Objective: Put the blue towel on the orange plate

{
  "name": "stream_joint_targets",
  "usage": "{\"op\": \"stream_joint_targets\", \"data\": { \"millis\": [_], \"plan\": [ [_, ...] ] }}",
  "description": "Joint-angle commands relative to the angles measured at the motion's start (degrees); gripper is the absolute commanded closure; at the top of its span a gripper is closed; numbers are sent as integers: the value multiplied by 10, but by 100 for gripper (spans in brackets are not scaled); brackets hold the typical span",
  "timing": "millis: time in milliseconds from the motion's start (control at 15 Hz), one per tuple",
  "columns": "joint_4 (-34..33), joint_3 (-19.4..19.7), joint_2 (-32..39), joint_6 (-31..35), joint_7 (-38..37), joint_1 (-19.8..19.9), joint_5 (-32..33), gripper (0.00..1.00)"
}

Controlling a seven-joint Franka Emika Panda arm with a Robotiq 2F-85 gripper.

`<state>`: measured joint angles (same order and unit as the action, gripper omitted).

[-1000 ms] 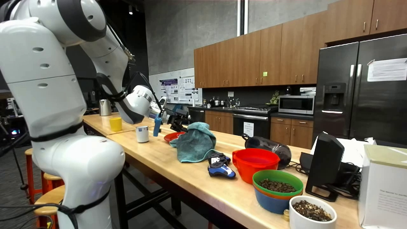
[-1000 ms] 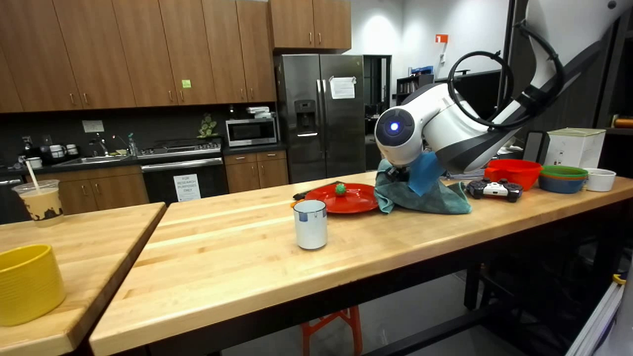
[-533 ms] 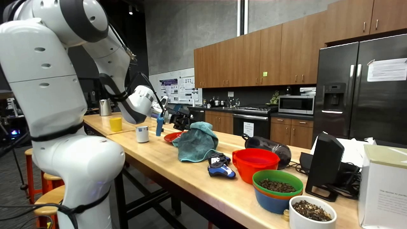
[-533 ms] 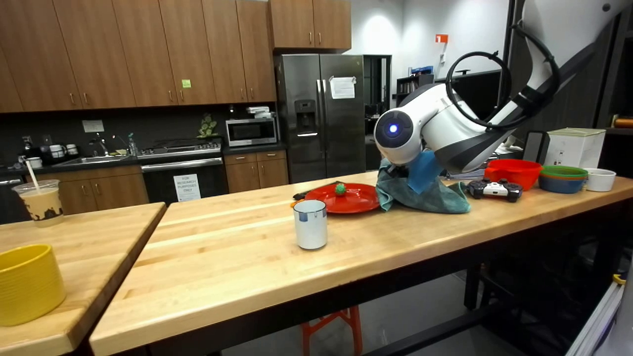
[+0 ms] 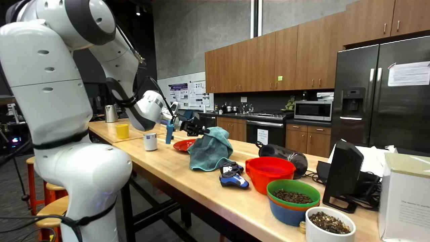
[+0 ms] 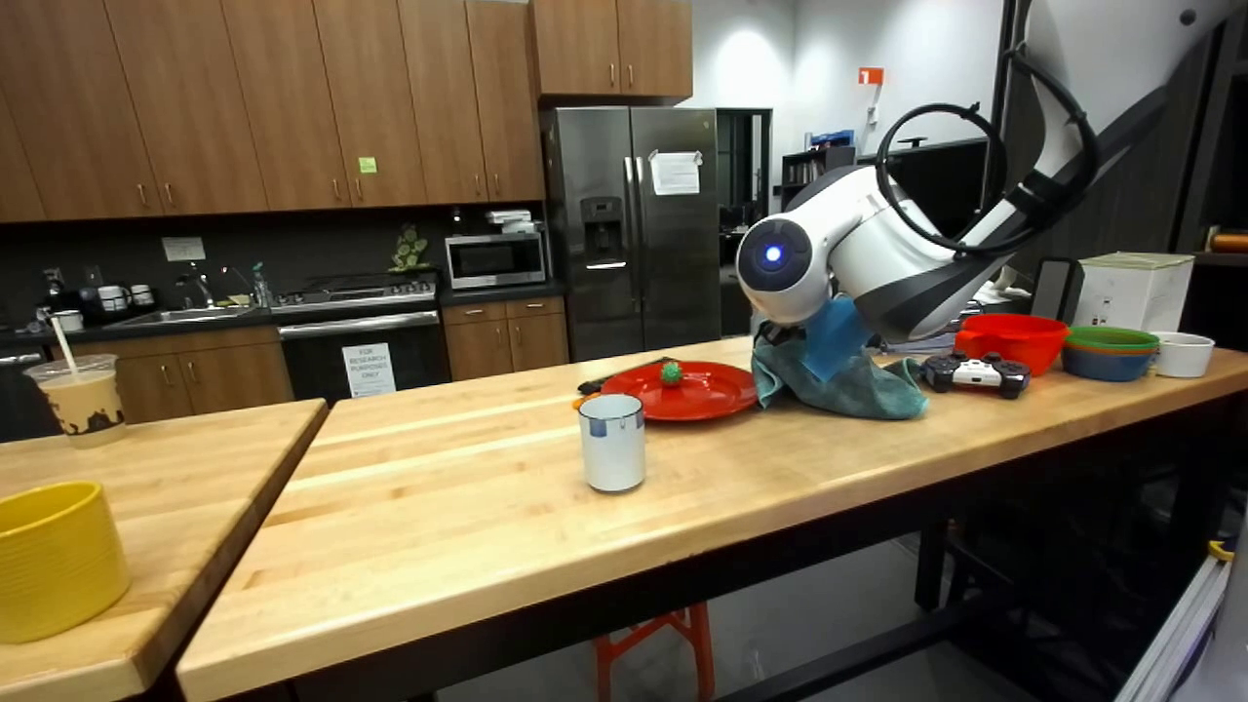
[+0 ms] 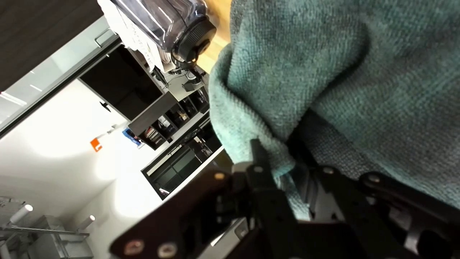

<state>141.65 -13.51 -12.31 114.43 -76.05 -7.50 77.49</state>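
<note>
Above the wooden table (image 6: 439, 507), the end effector (image 5: 205, 130) is nearly closed, pinching the blue towel (image 5: 211, 153).

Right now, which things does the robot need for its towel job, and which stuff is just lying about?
For the job:
towel, held by the end effector
red plate, where the towel should go

Just lying about:
white cup
yellow cup
game controllers
red bowl
stack of bowls
bottle

Sign (image 6: 370, 370) on oven (image 6: 415, 353), "FOR RESEARCH PURPOSES ONLY"
</note>
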Motion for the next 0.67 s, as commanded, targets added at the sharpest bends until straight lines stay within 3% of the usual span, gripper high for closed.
{"op": "stream_joint_targets", "data": {
  "millis": [0,600],
  "plan": [
    [-5,16,-1,-6,-2,-10,7,100],
    [-28,24,-25,16,45,-22,-48,99]
  ]
}}
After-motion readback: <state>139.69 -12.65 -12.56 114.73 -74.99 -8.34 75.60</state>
